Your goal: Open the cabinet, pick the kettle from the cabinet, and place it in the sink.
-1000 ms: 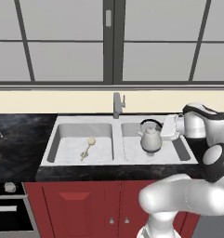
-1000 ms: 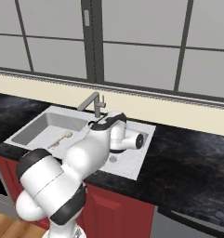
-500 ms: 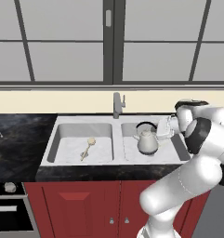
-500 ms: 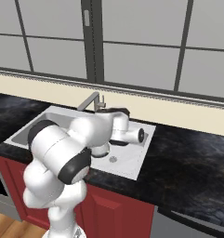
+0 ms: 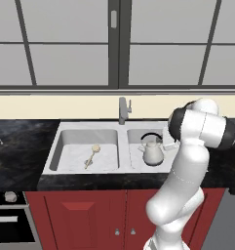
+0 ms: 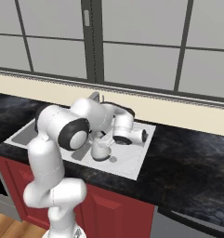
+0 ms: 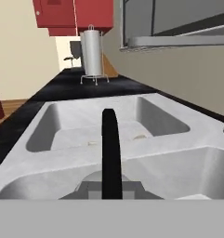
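The silver-white kettle [image 5: 152, 152] stands upright in the right bowl of the light grey sink [image 5: 58, 146], just right of the faucet [image 5: 123, 110]. In the right base view the kettle [image 6: 100, 150] sits under my bent wrist. My gripper [image 7: 112, 190] reaches in level from the right and is shut on the kettle's black arched handle [image 7: 111, 148], with a dark fingertip [image 7: 91, 189] on either side of it. The red cabinet [image 7: 71, 16] hangs far off at the top of the hand view, and I can make out its doors.
A pale wooden spoon [image 5: 91, 155] lies in the left bowl. A paper towel roll on a wire stand [image 7: 92, 53] stands on the black counter beyond the sink. The window sill runs behind the faucet. A stove edge [image 5: 7, 197] is at lower left.
The kettle has come down a little and slightly left into the right bowl, with my gripper following it. My arm has folded closer over the sink's right side.
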You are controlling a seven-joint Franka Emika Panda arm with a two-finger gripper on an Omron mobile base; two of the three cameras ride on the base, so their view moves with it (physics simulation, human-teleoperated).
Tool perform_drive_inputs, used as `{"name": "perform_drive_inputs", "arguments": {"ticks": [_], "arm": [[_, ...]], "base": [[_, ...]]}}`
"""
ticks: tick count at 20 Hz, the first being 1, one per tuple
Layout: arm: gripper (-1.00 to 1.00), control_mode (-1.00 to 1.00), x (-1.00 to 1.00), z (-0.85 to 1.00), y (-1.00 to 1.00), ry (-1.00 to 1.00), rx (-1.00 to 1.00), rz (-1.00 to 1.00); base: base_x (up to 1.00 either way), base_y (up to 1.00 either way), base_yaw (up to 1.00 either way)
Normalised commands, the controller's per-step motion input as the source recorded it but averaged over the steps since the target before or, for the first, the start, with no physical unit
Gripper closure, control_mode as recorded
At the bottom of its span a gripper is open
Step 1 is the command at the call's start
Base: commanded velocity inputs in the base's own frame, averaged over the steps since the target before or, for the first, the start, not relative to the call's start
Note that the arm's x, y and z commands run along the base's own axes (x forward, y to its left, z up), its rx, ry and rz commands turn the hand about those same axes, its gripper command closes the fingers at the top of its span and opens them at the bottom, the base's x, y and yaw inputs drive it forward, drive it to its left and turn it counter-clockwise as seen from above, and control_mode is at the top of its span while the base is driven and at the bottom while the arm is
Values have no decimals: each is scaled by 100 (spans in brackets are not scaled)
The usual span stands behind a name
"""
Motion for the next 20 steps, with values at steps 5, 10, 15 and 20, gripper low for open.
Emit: {"name": "perform_drive_inputs", "arguments": {"ticks": [5, 10, 15, 20], "arm": [[100, -100, 26, -24, 0, -2, 0, 4], [100, -100, 27, -22, 0, -3, 0, 0], [100, -100, 28, -19, 0, -4, 0, 0], [100, -100, 26, -21, 3, -9, 0, 0]], "base": [[0, 0, 0], [0, 0, 0], [0, 0, 0], [0, 0, 0]]}}
